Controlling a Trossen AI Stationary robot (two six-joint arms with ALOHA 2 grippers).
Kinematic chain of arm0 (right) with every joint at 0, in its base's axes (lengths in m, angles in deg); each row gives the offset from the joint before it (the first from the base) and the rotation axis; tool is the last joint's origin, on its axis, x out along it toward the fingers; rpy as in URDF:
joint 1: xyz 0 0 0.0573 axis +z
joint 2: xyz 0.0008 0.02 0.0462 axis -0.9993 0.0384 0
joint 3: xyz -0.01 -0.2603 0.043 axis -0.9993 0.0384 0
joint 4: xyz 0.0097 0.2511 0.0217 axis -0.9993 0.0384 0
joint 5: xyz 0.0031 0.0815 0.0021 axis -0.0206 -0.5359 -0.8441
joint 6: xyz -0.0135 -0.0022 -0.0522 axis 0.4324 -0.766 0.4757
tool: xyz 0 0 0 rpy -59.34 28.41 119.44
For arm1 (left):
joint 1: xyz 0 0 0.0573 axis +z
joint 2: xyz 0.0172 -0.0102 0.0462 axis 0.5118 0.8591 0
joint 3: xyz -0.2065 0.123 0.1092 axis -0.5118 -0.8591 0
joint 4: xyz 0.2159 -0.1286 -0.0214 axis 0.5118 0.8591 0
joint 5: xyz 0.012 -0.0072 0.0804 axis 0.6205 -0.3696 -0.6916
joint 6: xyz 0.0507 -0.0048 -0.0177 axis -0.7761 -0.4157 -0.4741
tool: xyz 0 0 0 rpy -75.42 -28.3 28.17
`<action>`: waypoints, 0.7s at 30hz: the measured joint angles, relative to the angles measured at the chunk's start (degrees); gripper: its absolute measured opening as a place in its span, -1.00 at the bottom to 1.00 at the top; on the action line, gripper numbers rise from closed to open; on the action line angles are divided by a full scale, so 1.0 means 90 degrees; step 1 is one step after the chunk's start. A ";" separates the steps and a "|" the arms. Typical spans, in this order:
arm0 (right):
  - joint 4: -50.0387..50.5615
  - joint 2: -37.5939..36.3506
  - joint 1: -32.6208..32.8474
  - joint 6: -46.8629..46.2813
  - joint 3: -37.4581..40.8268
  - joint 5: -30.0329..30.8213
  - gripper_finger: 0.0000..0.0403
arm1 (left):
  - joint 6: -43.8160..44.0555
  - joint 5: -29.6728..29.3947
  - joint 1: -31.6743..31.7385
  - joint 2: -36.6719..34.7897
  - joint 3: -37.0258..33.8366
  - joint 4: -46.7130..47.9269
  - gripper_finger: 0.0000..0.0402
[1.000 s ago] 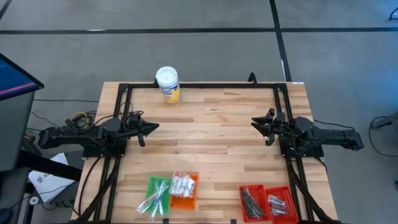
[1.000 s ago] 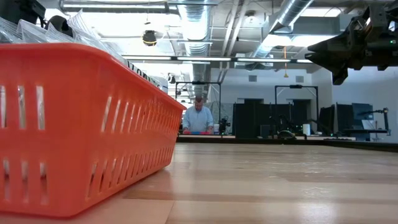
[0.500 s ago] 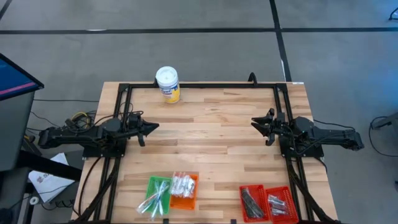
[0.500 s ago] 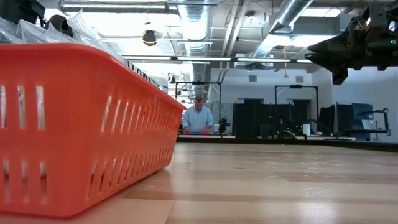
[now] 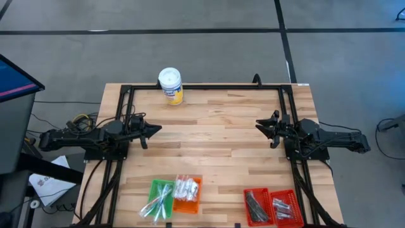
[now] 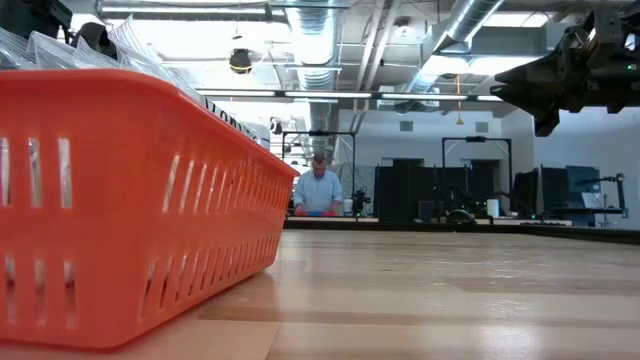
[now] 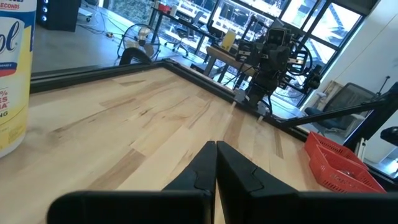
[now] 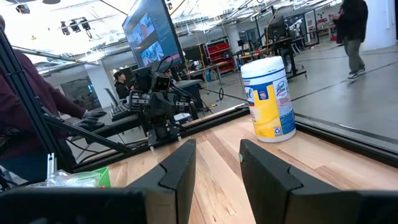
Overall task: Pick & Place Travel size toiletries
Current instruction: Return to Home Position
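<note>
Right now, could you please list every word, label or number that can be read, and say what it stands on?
"ECONDS": top of the label on the tub, left wrist view, cut off at the picture's edge.
"ol": large letters lower on that label, also cut off.
The label's smaller print, and the label in other views: too blurred.
Dark print on the packets above the orange basket, low view: unreadable.

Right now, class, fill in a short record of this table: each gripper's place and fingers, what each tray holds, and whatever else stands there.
left gripper: over the table's left side, shut, empty
right gripper: over the table's right side, open, empty
green tray: near edge, holds clear-wrapped sticks
orange tray: beside green tray, holds white packets
red trays: near right, hold dark items and silvery pieces
white-lidded tub: upright at far edge
</note>
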 joint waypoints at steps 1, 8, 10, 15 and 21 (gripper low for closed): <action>0.0000 0.0001 0.0000 0.0001 0.0000 0.0000 -0.41 | -0.0002 0.0002 0.0000 0.0002 0.0000 -0.0005 -0.99; 0.0000 -0.0002 0.0000 0.0001 0.0000 0.0000 -0.41 | 0.0000 0.0002 0.0000 0.0002 0.0000 -0.0041 -0.99; 0.0000 0.0000 -0.0001 0.0001 0.0000 0.0000 -0.41 | -0.0001 0.0000 0.0000 0.0001 0.0000 -0.0041 -0.99; 0.0000 -0.0001 -0.0001 0.0000 0.0000 0.0000 -0.41 | -0.0001 0.0002 0.0000 0.0002 0.0000 -0.0051 -0.99; 0.0000 0.0001 0.0000 -0.0002 0.0000 0.0000 -0.41 | -0.0001 0.0000 0.0000 0.0000 0.0000 -0.0085 -0.99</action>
